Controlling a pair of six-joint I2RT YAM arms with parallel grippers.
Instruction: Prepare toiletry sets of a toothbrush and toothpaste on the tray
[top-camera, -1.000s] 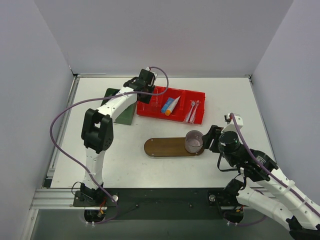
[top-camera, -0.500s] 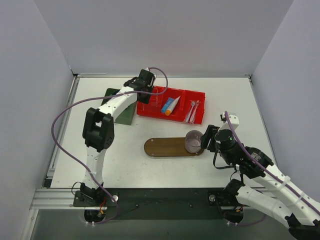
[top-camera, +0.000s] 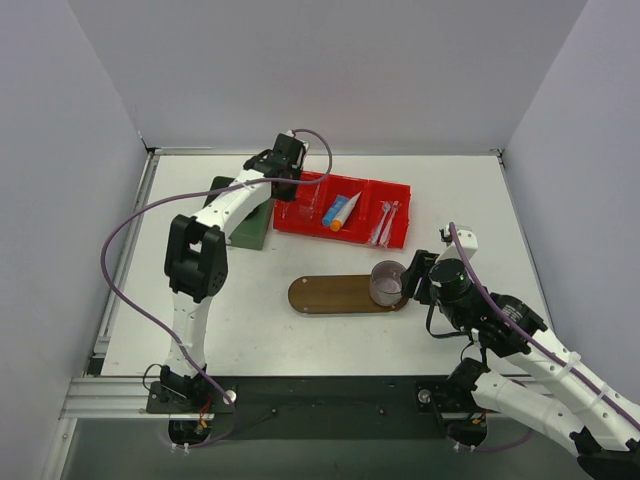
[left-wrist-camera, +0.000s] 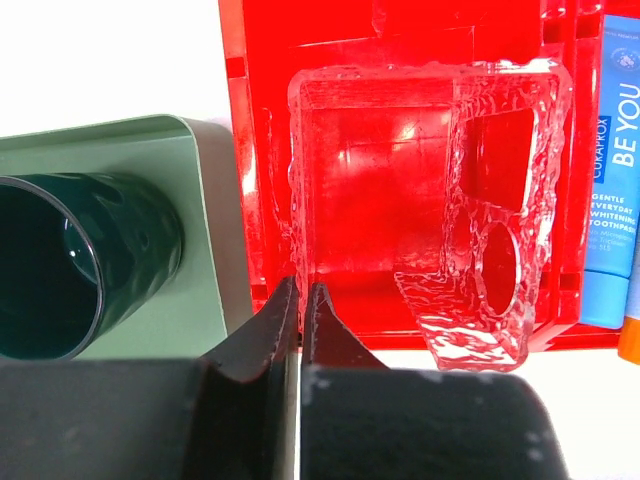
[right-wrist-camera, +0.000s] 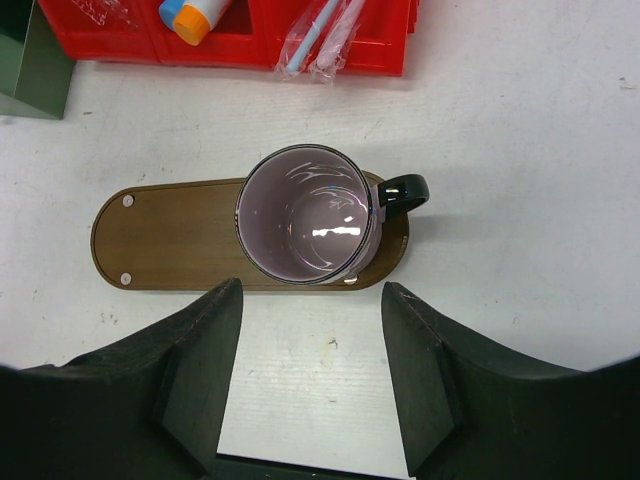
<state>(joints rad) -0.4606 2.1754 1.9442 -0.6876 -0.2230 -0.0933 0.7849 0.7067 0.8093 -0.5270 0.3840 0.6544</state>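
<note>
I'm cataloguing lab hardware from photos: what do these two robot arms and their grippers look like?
The left arm and right arm have white links with chunky black joints. A thin purple cable loops loosely alongside each. The left gripper and right gripper have matte black fingers that taper to blunt tips. Few markings show.

Toothpaste tube (left-wrist-camera: 610, 180) cut off by right edge; dark green mug (left-wrist-camera: 110, 250) cropped left; toothbrushes (right-wrist-camera: 318, 35) cropped at top.
</note>
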